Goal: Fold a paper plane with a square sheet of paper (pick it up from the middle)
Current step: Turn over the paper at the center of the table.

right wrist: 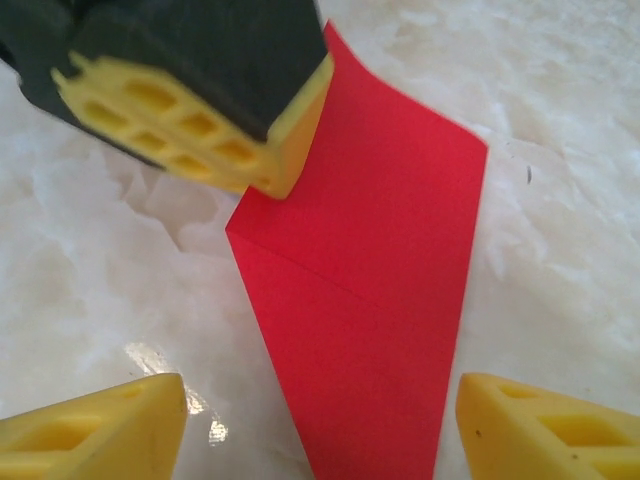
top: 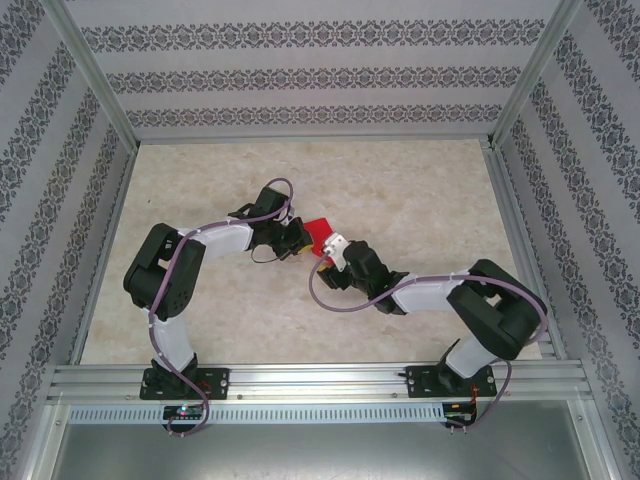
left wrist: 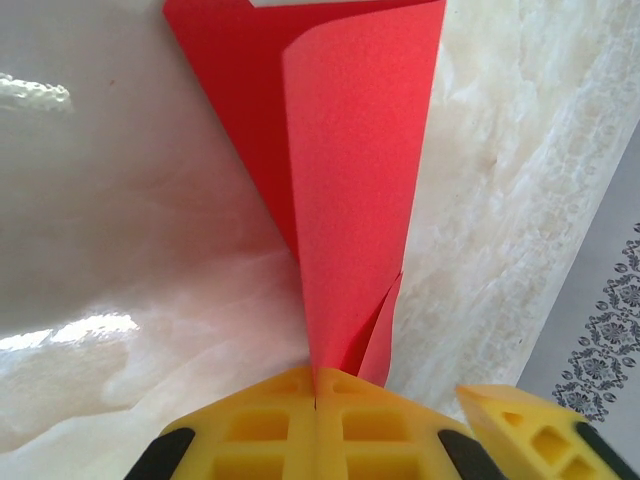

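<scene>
The square sheet of paper [top: 320, 234], bright red, is folded into a narrow pointed paper plane shape and lies mid-table. Its wide end points away in the left wrist view, where an upper flap [left wrist: 350, 200] curls over a lower layer. My left gripper [left wrist: 316, 388] is shut on the pointed tip. From the right wrist the paper [right wrist: 380, 300] lies flat with a diagonal crease. My right gripper [right wrist: 325, 425] is open, its yellow fingertips either side of the paper's narrow end and clear of it. The left gripper [right wrist: 275, 170] sits on the paper's far corner there.
The marble-look tabletop [top: 400, 200] is bare around the two grippers. Aluminium rails [top: 320, 380] frame the table, with patterned walls behind. One right fingertip [left wrist: 530, 425] sits close beside the left jaws. Both arms meet at the table's middle.
</scene>
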Robot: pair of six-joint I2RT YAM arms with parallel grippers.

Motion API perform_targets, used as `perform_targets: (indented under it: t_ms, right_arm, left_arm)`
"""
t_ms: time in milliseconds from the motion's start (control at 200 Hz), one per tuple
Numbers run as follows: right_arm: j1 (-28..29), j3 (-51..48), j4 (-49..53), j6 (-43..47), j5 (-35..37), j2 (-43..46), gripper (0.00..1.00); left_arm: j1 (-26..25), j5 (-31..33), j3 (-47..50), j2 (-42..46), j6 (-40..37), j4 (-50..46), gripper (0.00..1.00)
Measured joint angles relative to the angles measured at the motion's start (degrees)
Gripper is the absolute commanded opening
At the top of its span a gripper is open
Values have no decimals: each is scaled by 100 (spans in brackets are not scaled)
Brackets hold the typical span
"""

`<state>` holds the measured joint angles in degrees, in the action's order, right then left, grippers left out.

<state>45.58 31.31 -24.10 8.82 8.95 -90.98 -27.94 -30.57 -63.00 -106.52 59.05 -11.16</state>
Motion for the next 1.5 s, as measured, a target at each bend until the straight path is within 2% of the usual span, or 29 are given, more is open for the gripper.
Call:
perform_targets:
  t_ms: [140, 355, 475, 729, 804, 984, 1094, 1274, 1504]
  right_arm:
    - [133, 59, -208, 278, 225, -385, 60]
    - [168, 280, -706, 466, 452, -846, 59]
    - [181, 380, -892, 503, 516, -1029, 56]
    - [205, 435, -1073, 640, 621, -1185, 38]
    - [203, 459, -1073, 647, 627, -1211, 32]
    - [166, 470, -1073, 586, 634, -1211, 22]
    - [83, 472, -1064, 476, 549, -1209, 15]
    - [-11, 492, -999, 155, 221, -1198, 13]
    - [-168, 492, -914, -535, -426, -1062, 11]
  left_arm:
    - [0, 0, -42, 11, 0, -138, 0]
    - [2, -2, -44, 105, -4, -365, 0]
    - [2, -2, -46, 109, -4, -409, 0]
    - [7, -4, -46, 109, -7, -505, 0]
    - [7, -4, -52, 109, -9, -516, 7]
    - [59, -2, -229, 109, -94, -619, 38]
    - [212, 15, -433, 109, -205, -739, 51]
    - [549, 175, -619, 238, -354, -839, 59]
    - [850, 313, -437, 608, -542, -872, 62]
